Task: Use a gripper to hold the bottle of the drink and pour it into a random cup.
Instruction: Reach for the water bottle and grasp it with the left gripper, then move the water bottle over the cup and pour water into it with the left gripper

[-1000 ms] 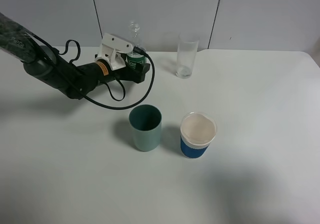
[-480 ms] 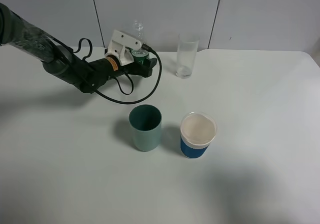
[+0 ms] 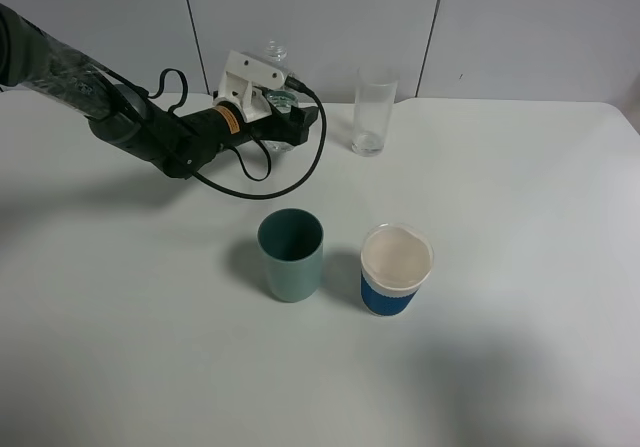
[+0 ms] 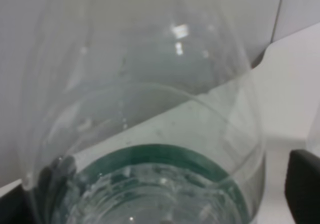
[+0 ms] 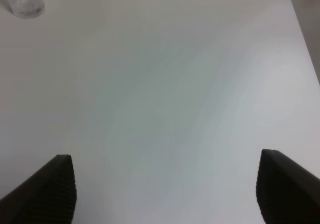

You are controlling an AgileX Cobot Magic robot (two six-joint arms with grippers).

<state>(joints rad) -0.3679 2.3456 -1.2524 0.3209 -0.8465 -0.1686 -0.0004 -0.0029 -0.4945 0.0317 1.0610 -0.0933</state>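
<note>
— White tabletop (image 3: 520,197), pale panelled wall (image 3: 330,17) behind it, all very plain. Where's the drink?

— Upper left of the high view. The small clear plastic bottle with a green label (image 3: 273,55) is upright between the dark fingers of the left gripper (image 3: 288,119), a white blocky head on a thick black arm. The fingers look pinched on its body, low down, leaving the neck free for pouring.

— Is it off the table?

— Can't tell from here. The tall slim clear drinking glass (image 3: 374,115) is near its right, top centre, not touching it. I'd judge it the handiest target. The opaque teal cup (image 3: 291,255) and the white paper cup with a blue band (image 3: 396,270) stand side by side mid-frame.

— And the other arm?

— The right gripper (image 5: 165,189) shows only in its own camera. Its fingers are spread wide over bare table with nothing between them. Kept out of the way, I'd guess.
</note>
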